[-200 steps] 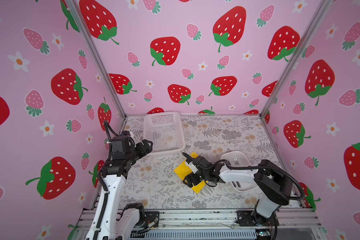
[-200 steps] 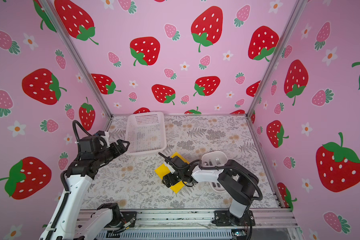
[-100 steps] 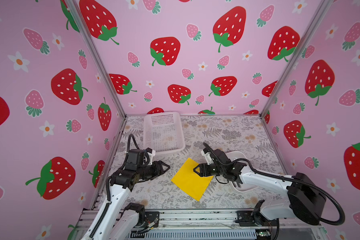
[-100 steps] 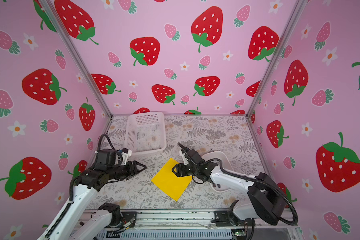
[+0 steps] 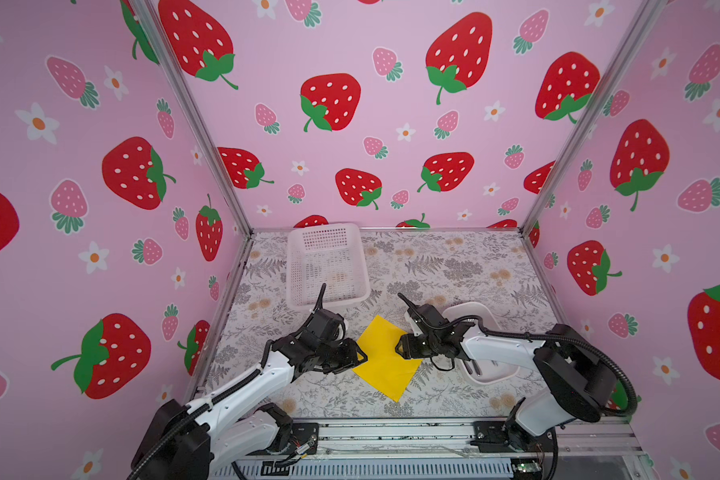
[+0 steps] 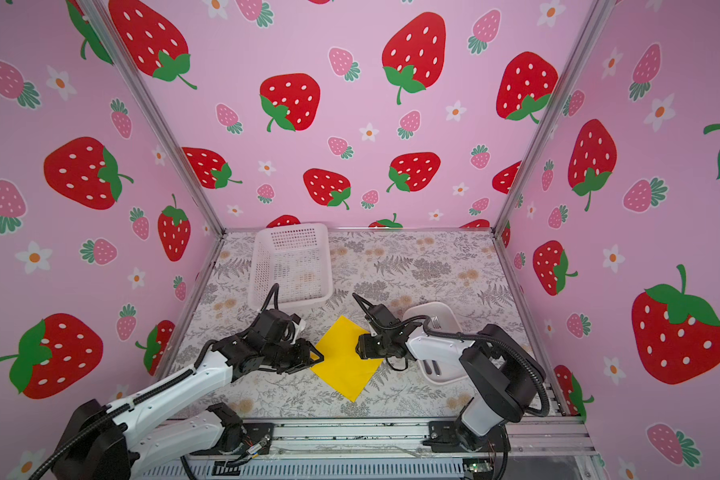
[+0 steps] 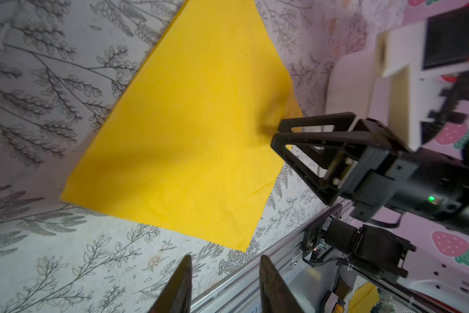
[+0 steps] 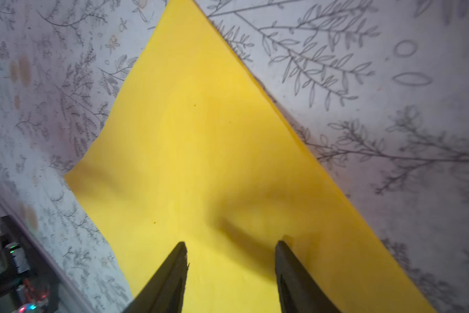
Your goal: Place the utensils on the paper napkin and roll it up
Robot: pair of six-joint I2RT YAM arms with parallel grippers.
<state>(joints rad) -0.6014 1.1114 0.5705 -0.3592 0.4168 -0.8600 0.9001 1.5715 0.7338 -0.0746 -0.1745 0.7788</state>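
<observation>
Looking at this from above, the napkin (image 5: 385,357) lies flat on the table (image 5: 433,266), near the front and between the two arms, with nothing on it yet. The left claw (image 5: 360,356) sits just off its left corner, fingers (image 7: 186,273) apart and empty. The right claw (image 5: 397,349) is low over the right corner, also apart. The paper puckers a bit between its tips, but I wouldn't call that a grip.

My guess is they're squaring and flattening the sheet before fetching cutlery. To do that well, I'd nip only the very tips of the corners, stay low and pull outward gently and evenly. It's thin paper, so one arm tugging harder will tear it or skid it.

Orientation-wise, the napkin sits as a diamond. One corner points back toward the basket (image 5: 327,237) and the opposite one at the front rail. It's square, so it has no real long axis, and the claw-to-claw diagonal runs left to right.

The utensils (image 6: 432,368) are in the tray (image 5: 495,376), right of the napkin and mostly hidden under the right arm. The fork (image 6: 435,322) seems to lie front to back, tines at the far end.
</observation>
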